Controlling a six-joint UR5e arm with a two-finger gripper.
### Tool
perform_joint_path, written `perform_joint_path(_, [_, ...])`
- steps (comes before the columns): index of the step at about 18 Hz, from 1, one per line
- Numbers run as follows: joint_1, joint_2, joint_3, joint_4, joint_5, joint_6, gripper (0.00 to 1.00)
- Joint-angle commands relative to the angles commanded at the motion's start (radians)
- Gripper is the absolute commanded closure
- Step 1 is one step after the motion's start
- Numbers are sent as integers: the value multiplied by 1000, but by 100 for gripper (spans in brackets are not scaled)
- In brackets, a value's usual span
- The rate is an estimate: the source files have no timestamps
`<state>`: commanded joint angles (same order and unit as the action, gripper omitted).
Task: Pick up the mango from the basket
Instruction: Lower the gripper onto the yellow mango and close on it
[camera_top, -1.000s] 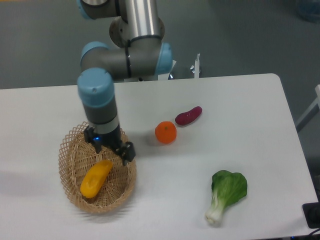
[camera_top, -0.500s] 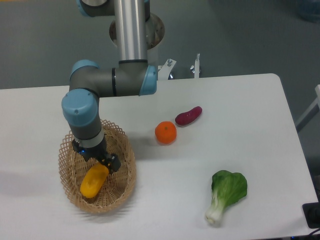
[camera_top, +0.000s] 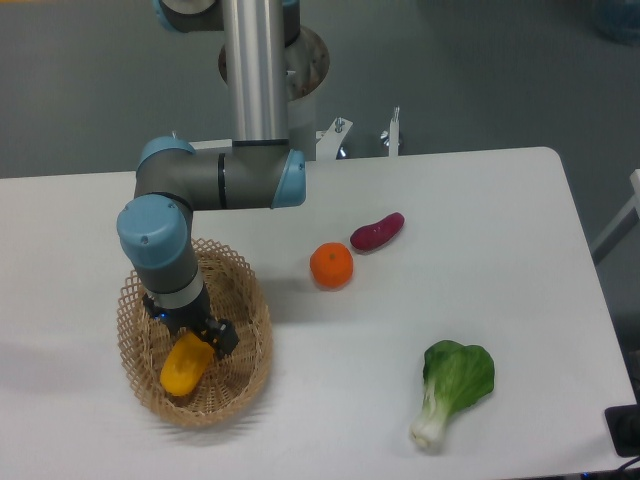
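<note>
Descending over the last second, the arm (camera_top: 200, 185) has moved left into the basket (camera_top: 250, 355). Its gripper (camera_top: 193, 335) now straddles the mango (camera_top: 182, 367) lying inside, fingers apparently spread either side, though closure is hard to judge. Squeezing comes next.

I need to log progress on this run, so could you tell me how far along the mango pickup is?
Done: the gripper is down inside the basket, at the upper end of the mango. In hand: the grasp itself; whether the fingers have closed on the fruit cannot be told from this view. Left: the mango lies on the basket floor, so closing firmly and lifting it clear of the rim remain.
</note>
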<state>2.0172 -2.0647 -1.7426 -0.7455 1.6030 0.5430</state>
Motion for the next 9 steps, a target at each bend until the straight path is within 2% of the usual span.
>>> perform_joint_path(1, [0,0,2,2,0,5,36])
perform_joint_path(4, [0,6,2,3,0,8,41])
perform_joint_path(9, [0,9,8,3,0,14,44])
